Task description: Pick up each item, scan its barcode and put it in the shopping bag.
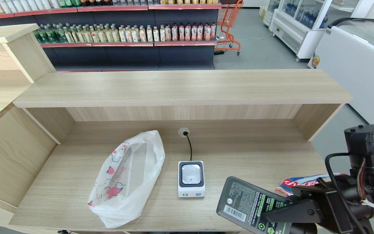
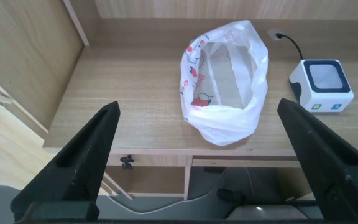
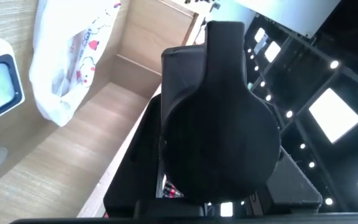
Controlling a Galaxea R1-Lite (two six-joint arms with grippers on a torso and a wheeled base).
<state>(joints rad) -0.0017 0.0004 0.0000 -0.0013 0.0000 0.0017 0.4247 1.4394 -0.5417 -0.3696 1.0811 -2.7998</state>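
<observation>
My right pincer [image 1: 282, 211] pinches a dark barcoded bottle [image 1: 243, 201] over the bench's [image 1: 255, 152] front right corner. My left pincer [image 2: 197, 155] is spread, off the front edge. The shopping bag [image 1: 125, 178] lies front left, the scanner [image 1: 191, 178] mid-front.

The white bag [image 1: 127, 175] bears red cartoon prints; scanner [image 1: 191, 178] white, bottle [image 1: 242, 198] dark grey with green marks.
</observation>
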